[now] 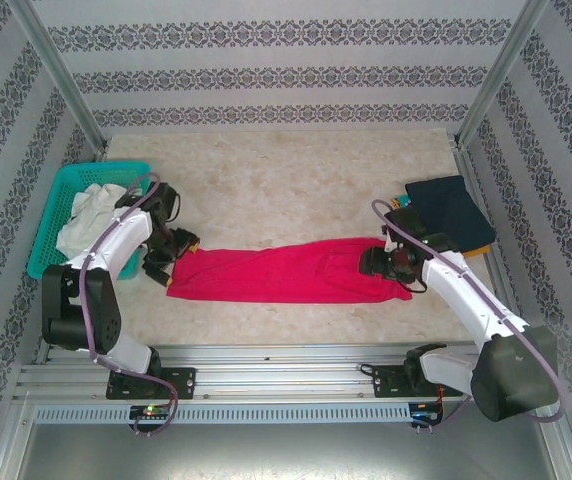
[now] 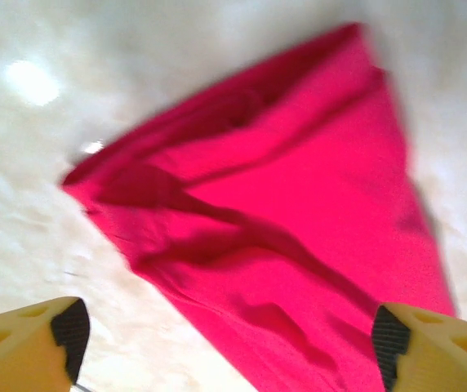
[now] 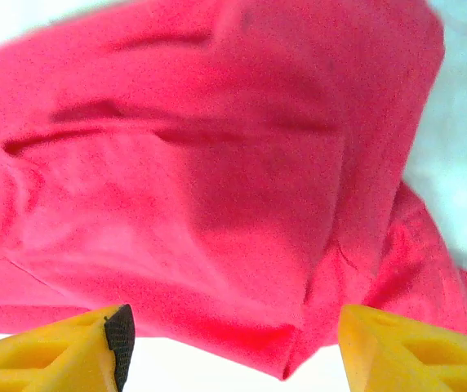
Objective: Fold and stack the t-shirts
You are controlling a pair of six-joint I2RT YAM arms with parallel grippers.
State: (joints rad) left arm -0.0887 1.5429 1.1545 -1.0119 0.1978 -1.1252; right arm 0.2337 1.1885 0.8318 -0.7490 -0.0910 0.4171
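Pink shirt [image 1: 281,275] lies as a long strip, left-right across the tabletop [image 1: 296,170]; left tool [image 1: 171,252] at one end, right tool [image 1: 378,262] at the other. Left wrist: fingers [image 2: 70,327] spread, empty, shirt just ahead. Right wrist: fingers [image 3: 119,331] apart, empty, over cloth.

Crimson-pink t-shirt [image 1: 271,275] lies in a long strip; left gripper [image 1: 176,260] and right gripper [image 1: 368,262] at its ends. Navy t-shirt [image 1: 448,205] far right.

**2 arms reaching inward, fingers spread**

The left arm [image 1: 116,240] bends forward and inward, wrist low, its left fingers [image 2: 70,327] spread wide. The right arm [image 1: 466,295] stretches inward, wrist low, its right fingers [image 3: 119,331] parted too.
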